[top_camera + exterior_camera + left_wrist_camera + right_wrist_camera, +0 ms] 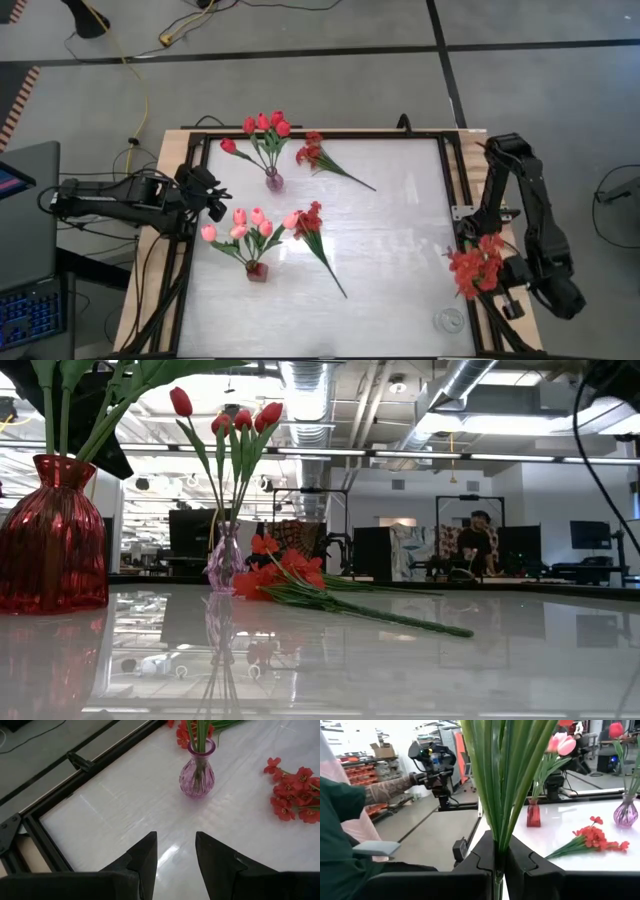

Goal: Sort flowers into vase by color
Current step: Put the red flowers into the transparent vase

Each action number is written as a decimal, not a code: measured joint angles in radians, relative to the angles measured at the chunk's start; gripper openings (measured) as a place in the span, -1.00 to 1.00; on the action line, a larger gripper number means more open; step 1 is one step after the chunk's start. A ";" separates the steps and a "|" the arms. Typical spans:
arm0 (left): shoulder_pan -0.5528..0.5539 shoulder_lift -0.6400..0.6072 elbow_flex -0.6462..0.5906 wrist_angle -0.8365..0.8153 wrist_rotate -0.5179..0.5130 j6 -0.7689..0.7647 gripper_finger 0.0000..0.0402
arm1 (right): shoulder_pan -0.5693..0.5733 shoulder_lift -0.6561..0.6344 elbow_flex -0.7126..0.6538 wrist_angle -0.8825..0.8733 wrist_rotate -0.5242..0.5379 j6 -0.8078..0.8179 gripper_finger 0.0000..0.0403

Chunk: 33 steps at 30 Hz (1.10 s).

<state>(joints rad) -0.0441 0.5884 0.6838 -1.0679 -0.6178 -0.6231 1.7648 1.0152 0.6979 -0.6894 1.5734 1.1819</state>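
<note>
While the right gripper (487,275) hung at the glossy white worktop's (400,240) right edge, its fingers pinched the thin green stems of a red blossom spray (474,267). The left gripper (215,198), fingers parted and empty, hovered between the ribbed red vase (257,270) of pink tulips (240,224) and the bulbous purple glass vase (274,181) of red tulips (265,124); open worktop lay between the arms, where two more red sprays (313,219) lay flat.

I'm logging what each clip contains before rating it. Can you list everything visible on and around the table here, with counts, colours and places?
red tulips: five, in the purple vase, far side of the table
purple vase: one, clear glass, far side, left of centre
pink tulips: about five, in the red vase
red vase: one, left half, nearer side
red blossom sprays: two lying loose on the table, one beside the purple vase, one near the centre
third red spray: held at the table's right edge
table: one, white glossy top, dark frame
left pincer: open, empty, at the left edge
right pincer: shut on the third spray's green stems
</note>
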 joint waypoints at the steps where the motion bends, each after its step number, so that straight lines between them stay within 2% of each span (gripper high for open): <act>1: 0.000 0.000 0.000 0.000 0.000 0.000 -0.39 | -0.003 0.018 0.000 0.026 0.000 -0.007 -0.79; 12: 0.000 0.000 0.000 -0.001 -0.005 0.000 -0.39 | -0.033 0.133 0.000 0.260 -0.001 -0.031 -0.77; 23: 0.000 0.000 0.000 -0.006 -0.011 -0.010 -0.39 | -0.038 0.137 0.001 0.335 -0.001 -0.032 -0.76; 33: 0.000 0.000 0.000 -0.006 -0.015 -0.010 -0.39 | -0.038 0.210 0.001 0.339 -0.002 -0.020 -0.76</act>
<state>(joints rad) -0.0441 0.5884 0.6838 -1.0744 -0.6331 -0.6327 1.7271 1.2250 0.6987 -0.3500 1.5711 1.1622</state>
